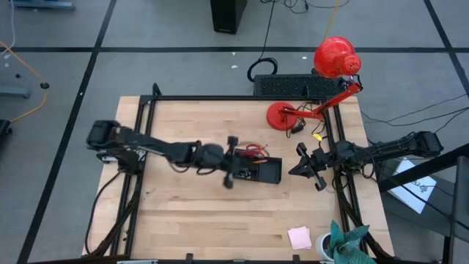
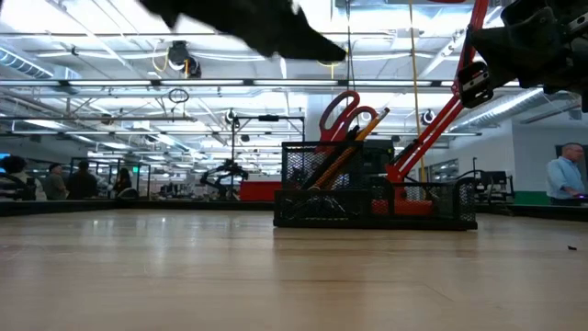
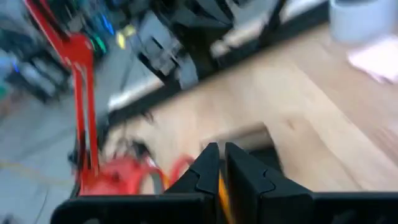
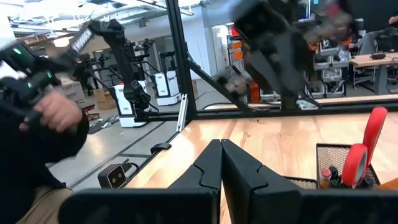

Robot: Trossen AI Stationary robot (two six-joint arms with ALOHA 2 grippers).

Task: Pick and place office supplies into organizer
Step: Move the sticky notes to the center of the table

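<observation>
The black mesh organizer (image 1: 270, 172) (image 2: 377, 198) stands mid-table. Red-handled scissors (image 1: 254, 150) (image 2: 342, 112) and orange pencils (image 2: 363, 138) stand upright in its left part. My left gripper (image 1: 242, 173) (image 3: 219, 149) hovers above the organizer's left end, fingers nearly together with nothing between them. My right gripper (image 1: 293, 170) (image 4: 221, 146) is shut and empty, off the table just right of the organizer. The pink sticky-note pad (image 1: 299, 237) lies near the near edge. A small yellow piece (image 1: 317, 136) lies by the lamp. My left gripper holds nothing; the thin orange thing seen past its two fingers is a pencil in the organizer. Only a narrow strip shows in the gap in the left wrist view.
The red desk lamp's round base (image 1: 282, 116) and slanted arm (image 2: 441, 119) stand just beyond the organizer. A teal plant (image 1: 350, 240) and a white cup (image 1: 325, 244) sit at the near right corner. A black frame (image 1: 220, 98) borders the table. A person (image 4: 37, 124) stands beyond it.
</observation>
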